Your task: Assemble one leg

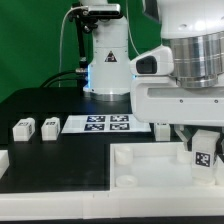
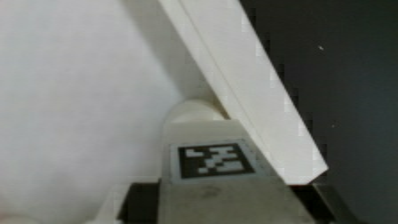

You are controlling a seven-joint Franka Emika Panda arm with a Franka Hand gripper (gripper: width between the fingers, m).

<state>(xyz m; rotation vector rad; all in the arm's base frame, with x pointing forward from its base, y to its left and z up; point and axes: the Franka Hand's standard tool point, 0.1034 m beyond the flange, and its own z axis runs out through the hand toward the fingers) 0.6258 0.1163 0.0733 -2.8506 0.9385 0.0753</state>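
My gripper point(image 1: 203, 140) is shut on a leg point(image 1: 203, 156), a small white post with a black-and-white tag facing the camera. It holds the leg upright over the large white tray-like slab point(image 1: 150, 170), near the slab's front corner on the exterior view's right. In the wrist view the leg point(image 2: 214, 150) sits between my dark fingers point(image 2: 146, 200), its far end at a rounded corner spot beside the slab's raised rim point(image 2: 249, 80). I cannot tell whether the leg touches the slab. Two more legs point(image 1: 22, 128) point(image 1: 49, 126) lie at the left.
The marker board point(image 1: 100, 123) lies flat behind the slab, in front of a white robot base point(image 1: 105, 60). Another small white post point(image 1: 162, 128) stands by the board's right end. A white piece point(image 1: 3, 158) shows at the left edge. The table is black.
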